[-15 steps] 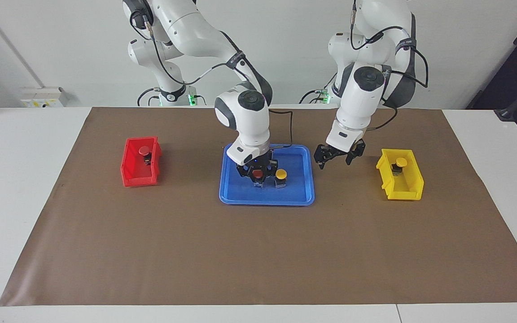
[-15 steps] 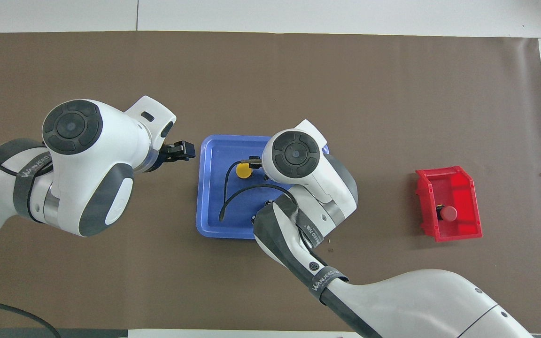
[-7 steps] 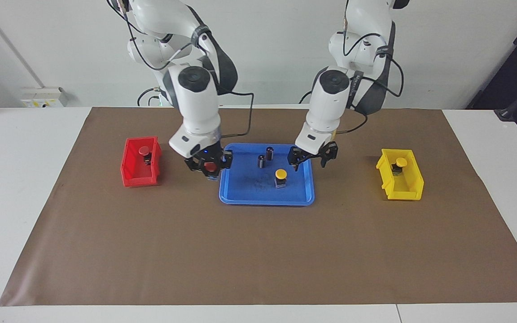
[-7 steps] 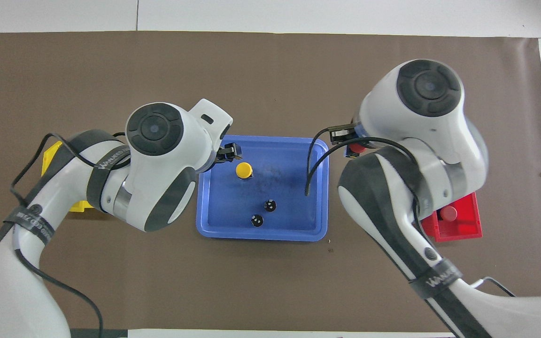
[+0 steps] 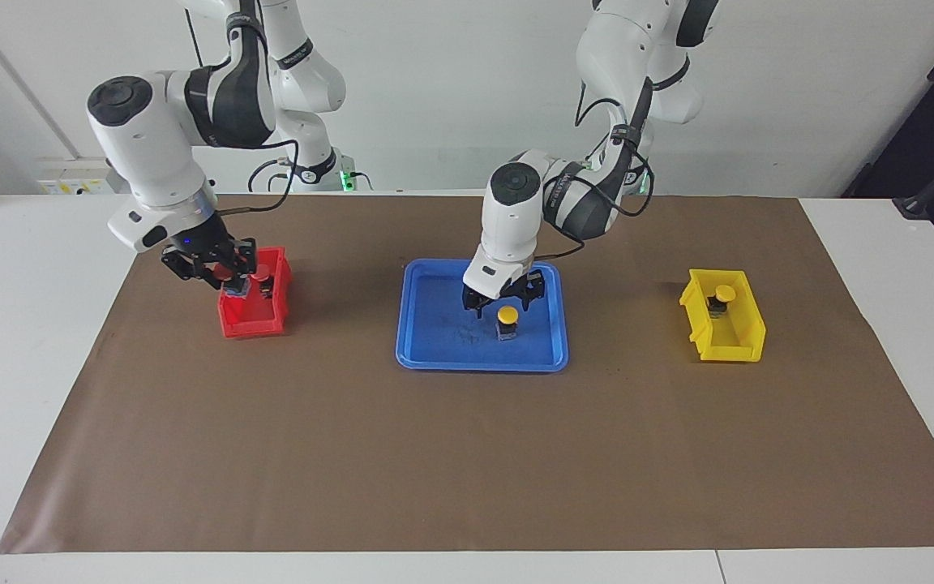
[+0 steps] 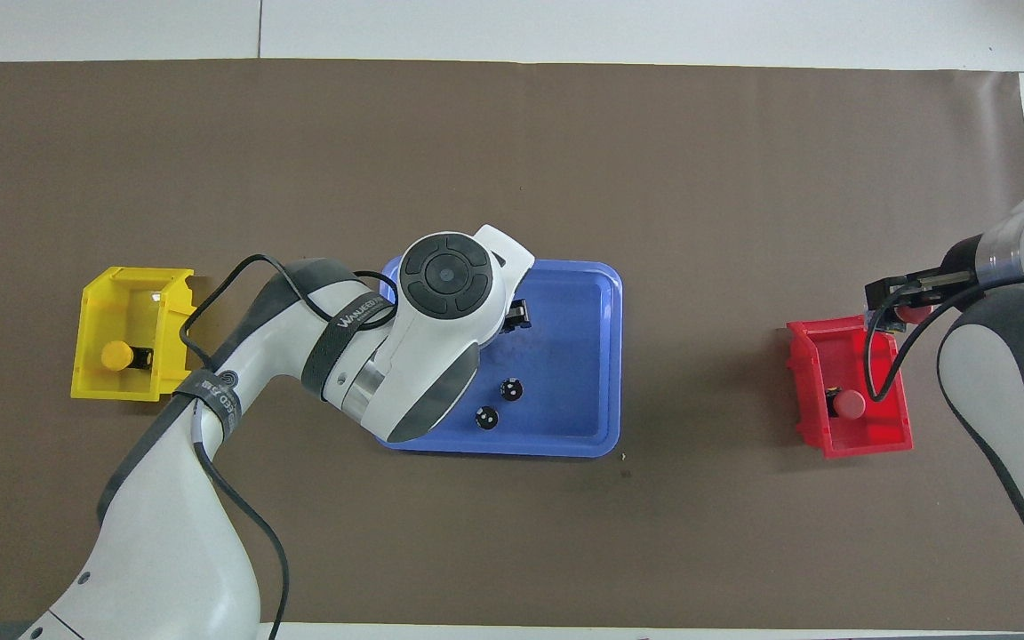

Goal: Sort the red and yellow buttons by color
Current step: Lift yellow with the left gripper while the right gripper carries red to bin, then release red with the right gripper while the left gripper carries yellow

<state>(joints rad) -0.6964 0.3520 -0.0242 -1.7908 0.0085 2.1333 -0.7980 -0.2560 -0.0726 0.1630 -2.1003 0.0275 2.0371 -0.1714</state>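
At the right arm's end of the table, the right gripper [image 5: 220, 272] is hanging over the red bin [image 5: 233, 321], clamped on a red button [image 5: 233, 278] that it is carrying well above the bin's rim. A second red button [image 5: 260, 275] is already sitting inside that bin, at the end nearer the robots, so the carried one (judging by the space showing) is best let down into the part farther from the robots.

At the middle of the table, the left gripper [image 5: 503, 296] is hovering over the blue tray [image 5: 434, 357], fingers apart, straddling the air just above the last loose yellow button [image 5: 507, 318]. That button is standing upright on its black base, cap up, almost directly beneath the gripper and a touch farther from the robots. The coming move is therefore looking like a short straight descent with hardly any sideways travel. The two dark cylinders [image 6: 498, 403] are standing in the tray nearer the robots, apart from the button.

At the left arm's end, the yellow bin [image 5: 747, 349] is holding one yellow button [image 5: 721, 297] already.
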